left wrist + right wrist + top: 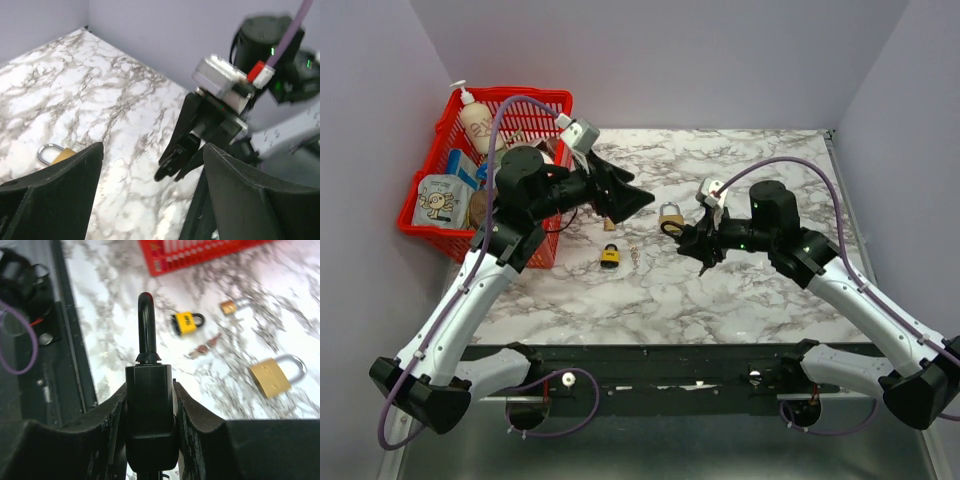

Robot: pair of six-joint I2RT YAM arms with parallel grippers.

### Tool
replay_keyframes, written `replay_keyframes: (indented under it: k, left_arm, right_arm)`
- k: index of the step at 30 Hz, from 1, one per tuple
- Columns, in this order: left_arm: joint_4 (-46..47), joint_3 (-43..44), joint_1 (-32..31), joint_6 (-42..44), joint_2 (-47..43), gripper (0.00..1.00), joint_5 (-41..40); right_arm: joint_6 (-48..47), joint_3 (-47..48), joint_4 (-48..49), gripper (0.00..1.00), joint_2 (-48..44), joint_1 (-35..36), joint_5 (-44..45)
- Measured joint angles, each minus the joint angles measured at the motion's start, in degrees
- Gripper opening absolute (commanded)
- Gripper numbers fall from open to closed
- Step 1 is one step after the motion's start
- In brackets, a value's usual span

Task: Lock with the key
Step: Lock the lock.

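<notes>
My right gripper (pixel 149 388) is shut on a black padlock (pixel 149 415), whose shackle points out past the fingertips. In the top view that gripper (pixel 686 236) hovers over the table's middle, the padlock (pixel 671 229) facing left. My left gripper (pixel 640 201) stands open and holds nothing, just left of the padlock. In the left wrist view its fingers (pixel 75 175) frame the right gripper (pixel 182 157). A small bunch of keys (pixel 633 257) lies loose on the marble (pixel 206 346). The padlock's keyhole end is hidden.
A brass padlock (pixel 671 214) lies beside the right gripper (pixel 272 376). A yellow padlock (pixel 610 256) and a small brass one (pixel 610 224) lie left of centre. A red basket (pixel 510 95) with bottles and boxes stands at the table's far left.
</notes>
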Motion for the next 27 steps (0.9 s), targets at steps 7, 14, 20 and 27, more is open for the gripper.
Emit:
replay_keyframes:
  k: [7,14,20,27]
  left_arm:
    - [7.32,-1.99,2.47,-22.97,3.13,0.99,-3.41]
    - [13.92,-7.04,-1.53,-38.21,6.8,0.95,-4.79]
    - [15.65,-7.08,-6.43,-41.66,7.21,0.87,-9.4]
    - [14.12,-7.08,-7.8,-44.02,8.81,0.86,-13.42]
  right_arm:
    - [6.01,-3.43,9.84,0.01,-2.84,-1.2,7.8]
    - [10.16,-3.65,17.16,0.01,-2.49,-1.18,10.43]
    - [12.79,-3.65,19.39,0.01,-1.09,-0.98,11.61]
    - [13.57,-3.65,21.18,0.01,-1.01,0.11,12.66]
